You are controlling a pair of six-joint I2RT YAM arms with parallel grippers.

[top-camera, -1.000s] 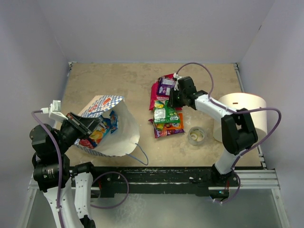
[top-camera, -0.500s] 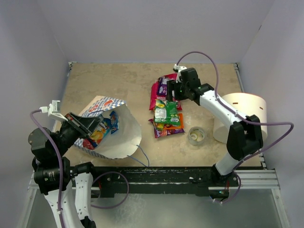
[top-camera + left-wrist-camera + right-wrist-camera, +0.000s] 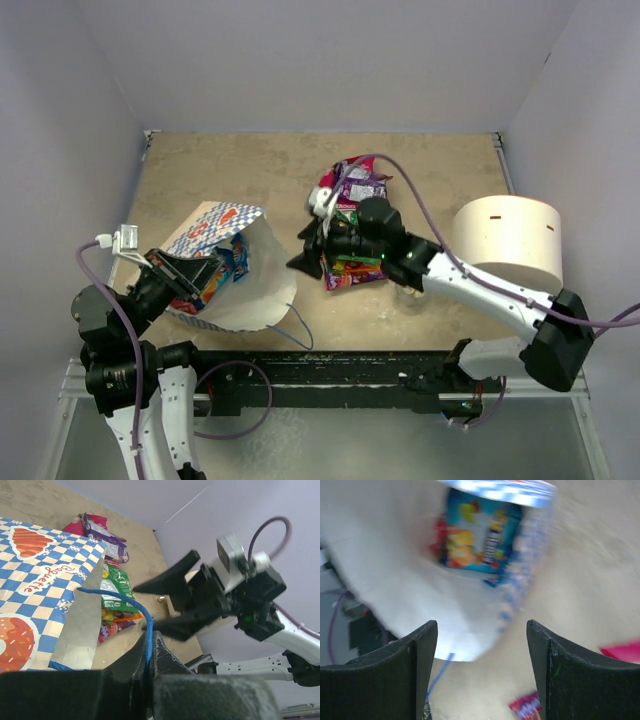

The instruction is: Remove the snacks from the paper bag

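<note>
The blue-and-white checkered paper bag point(image 3: 228, 268) lies on its side at the left, its white inside facing right. A blue packet point(image 3: 236, 254) and an orange-red one show in its mouth, also in the right wrist view point(image 3: 481, 535). My left gripper point(image 3: 172, 272) is shut on the bag's blue cord handle point(image 3: 131, 603). My right gripper point(image 3: 308, 250) is open and empty, just right of the bag's mouth. A pile of snacks point(image 3: 350, 215) lies on the table behind it: red-pink chip bag point(image 3: 328, 190), purple, green and orange packets.
A big white cylinder roll point(image 3: 508, 240) stands at the right. A small clear tape roll is mostly hidden behind my right arm. A second blue cord handle point(image 3: 297, 325) trails off the bag toward the front edge.
My right gripper has swung from the snack pile at the back up and left to the bag's mouth, open and empty. The left gripper keeps its hold on the handle.
</note>
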